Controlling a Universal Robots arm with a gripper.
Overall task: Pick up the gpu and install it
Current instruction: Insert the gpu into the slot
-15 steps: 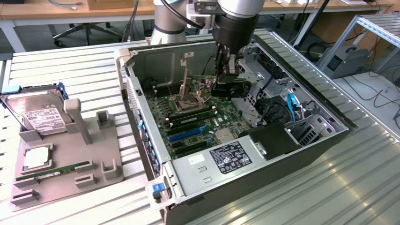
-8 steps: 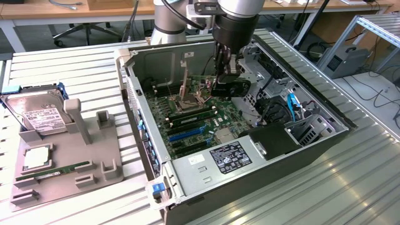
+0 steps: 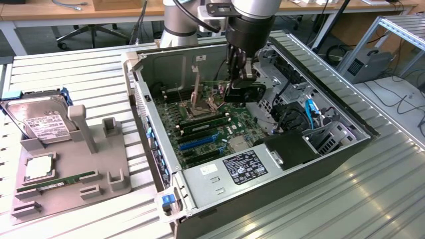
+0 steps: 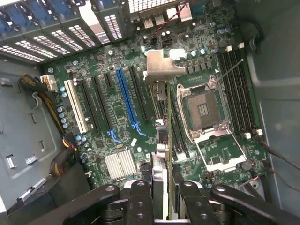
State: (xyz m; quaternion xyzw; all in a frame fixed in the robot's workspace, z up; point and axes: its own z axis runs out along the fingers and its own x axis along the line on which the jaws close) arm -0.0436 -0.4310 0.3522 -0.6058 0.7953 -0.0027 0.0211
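The gpu (image 4: 162,154) shows edge-on in the wrist view as a thin upright card. Its silver end bracket (image 4: 161,69) is at the far end. My gripper (image 4: 163,199) is shut on the card, with one black finger (image 4: 140,199) on each side. The card hangs over the motherboard (image 4: 117,136), between the black expansion slots (image 4: 140,93) and the open CPU socket (image 4: 204,110). I cannot tell whether it touches the board. In the exterior view the gripper (image 3: 240,93) reaches down into the open computer case (image 3: 332,149), above the board's far half.
A long blue slot (image 4: 125,96) and a white slot (image 4: 75,105) lie beside the black ones. Cable bundles (image 4: 56,108) run along the case wall. Outside the case, a grey fixture (image 3: 73,164) holds a hard drive (image 3: 40,122) and a green RAM stick (image 3: 56,181).
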